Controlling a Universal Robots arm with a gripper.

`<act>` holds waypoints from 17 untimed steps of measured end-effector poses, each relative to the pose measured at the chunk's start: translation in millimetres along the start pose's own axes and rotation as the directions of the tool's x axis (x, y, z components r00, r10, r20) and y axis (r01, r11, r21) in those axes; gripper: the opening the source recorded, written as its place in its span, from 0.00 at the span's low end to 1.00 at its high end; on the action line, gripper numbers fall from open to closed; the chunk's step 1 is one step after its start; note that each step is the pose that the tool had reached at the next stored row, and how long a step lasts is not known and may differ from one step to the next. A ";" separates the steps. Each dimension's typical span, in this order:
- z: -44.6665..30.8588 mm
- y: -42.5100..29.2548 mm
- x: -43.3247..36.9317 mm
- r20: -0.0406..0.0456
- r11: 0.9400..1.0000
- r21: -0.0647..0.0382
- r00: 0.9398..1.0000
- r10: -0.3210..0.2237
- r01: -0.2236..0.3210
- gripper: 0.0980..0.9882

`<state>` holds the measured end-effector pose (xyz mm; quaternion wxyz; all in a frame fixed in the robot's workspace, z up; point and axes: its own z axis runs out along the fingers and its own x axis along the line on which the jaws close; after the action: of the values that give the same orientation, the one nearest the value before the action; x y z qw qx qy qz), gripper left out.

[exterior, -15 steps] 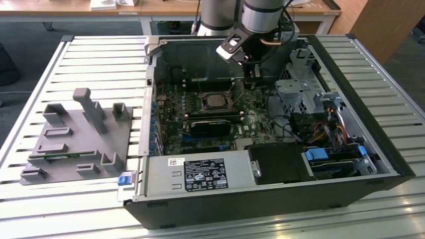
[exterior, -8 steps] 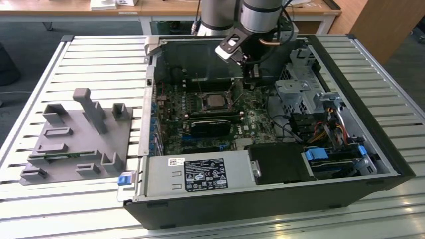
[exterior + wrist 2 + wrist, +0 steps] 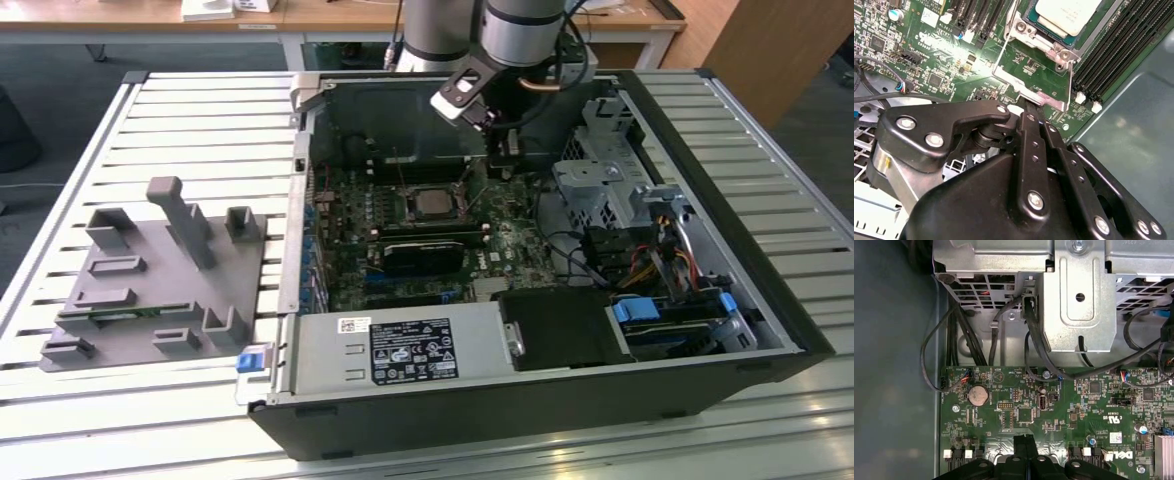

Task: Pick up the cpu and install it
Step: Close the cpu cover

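Slatted tabletop (image 3: 200, 110), open computer case (image 3: 534, 410). Cpu (image 3: 1069, 15) seated in socket (image 3: 1063, 51): probably light, stiff, fragile; grip edges. Claw (image 3: 1029, 107) pressed together.

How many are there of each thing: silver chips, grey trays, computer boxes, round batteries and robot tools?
cpu: 1
grey tray: 1
computer case: 1
round battery: 1
tool: 1
Total: 5
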<state>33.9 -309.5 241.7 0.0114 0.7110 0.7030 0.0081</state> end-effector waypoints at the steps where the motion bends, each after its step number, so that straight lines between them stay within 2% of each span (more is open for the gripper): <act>1: 0.0 -0.3 0.0 0.000 1.000 0.000 1.000 0.000 0.000 0.01; 17: -0.1 -3.6 0.0 0.000 1.000 0.000 1.000 0.000 0.000 0.01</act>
<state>30.2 -309.5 241.7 0.0114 0.7110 0.7030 0.0081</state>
